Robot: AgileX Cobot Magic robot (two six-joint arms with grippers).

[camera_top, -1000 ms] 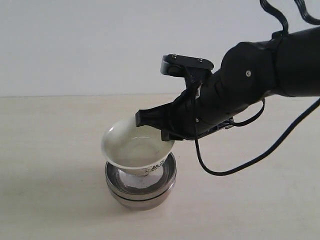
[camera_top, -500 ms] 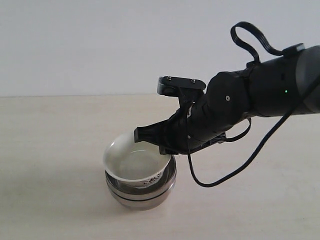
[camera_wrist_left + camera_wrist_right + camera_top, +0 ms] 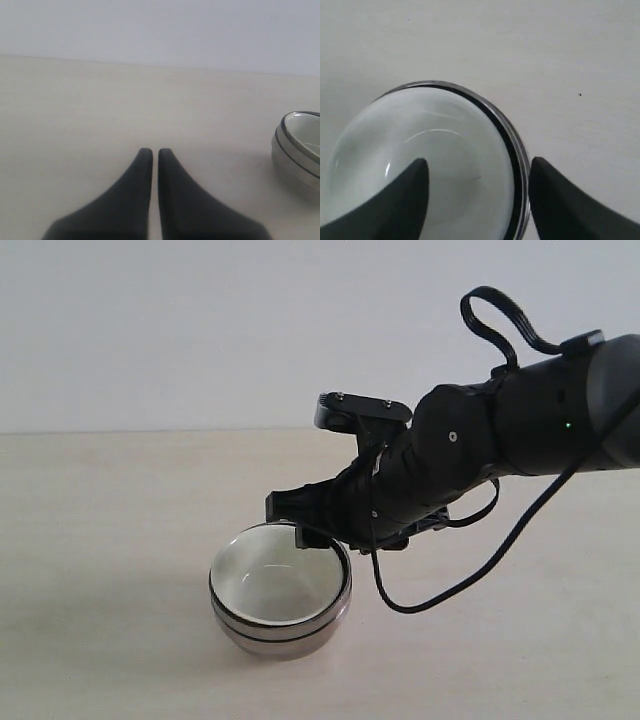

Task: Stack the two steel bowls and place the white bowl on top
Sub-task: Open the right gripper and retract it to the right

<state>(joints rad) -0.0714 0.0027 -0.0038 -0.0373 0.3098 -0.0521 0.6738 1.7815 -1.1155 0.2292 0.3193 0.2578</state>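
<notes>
The two steel bowls [image 3: 285, 632] stand nested on the table, also seen as a shiny stack [image 3: 292, 157] at the edge of the left wrist view. The white bowl [image 3: 272, 585] sits down inside them, its rim level with theirs; its pale inside [image 3: 430, 165] fills the right wrist view inside the steel rim [image 3: 517, 150]. My right gripper [image 3: 300, 530] hovers over the stack's far rim, open, one finger over the white bowl and one outside the rim, holding nothing. My left gripper [image 3: 151, 152] is shut and empty, away from the stack.
A pale wooden table [image 3: 100, 540] carries the stack, and a plain light wall [image 3: 150, 330] stands behind it. The right arm's black cable [image 3: 450, 580] loops down near the table beside the stack.
The white bowl went from tilted above the steel bowls to seated level inside them. My right gripper lowered with it and opened, letting it go.
</notes>
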